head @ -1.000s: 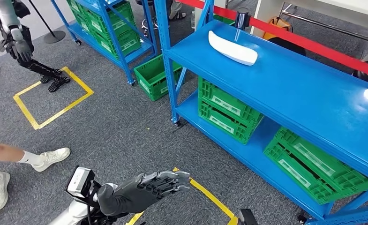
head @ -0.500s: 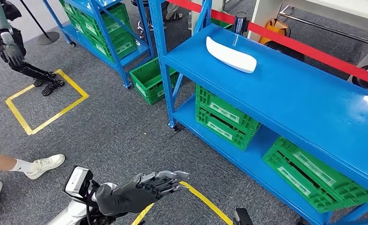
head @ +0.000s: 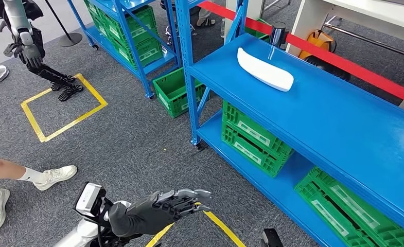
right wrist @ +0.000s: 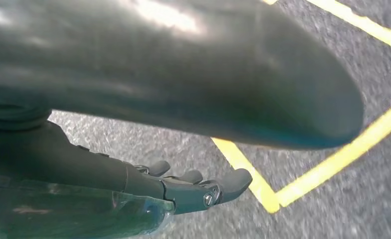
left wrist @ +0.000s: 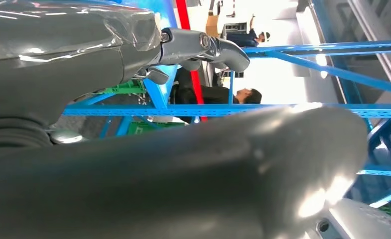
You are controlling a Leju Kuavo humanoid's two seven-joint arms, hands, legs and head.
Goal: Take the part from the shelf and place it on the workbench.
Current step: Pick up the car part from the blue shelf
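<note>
Grey carpet; glossy blue shelf (head: pixel 344 118) bears smooth, curved white part (head: pixel 265 69), probably plastic.

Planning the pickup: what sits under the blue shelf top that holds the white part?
Under the blue shelf top with the white part, green crates stand on the lower shelf board. The top covers their far sides, and the crates' contents cannot be seen.

The part (head: pixel 265 69) lies on the shelf (head: pixel 338 118), crates (head: pixel 253 139) beneath it.
</note>
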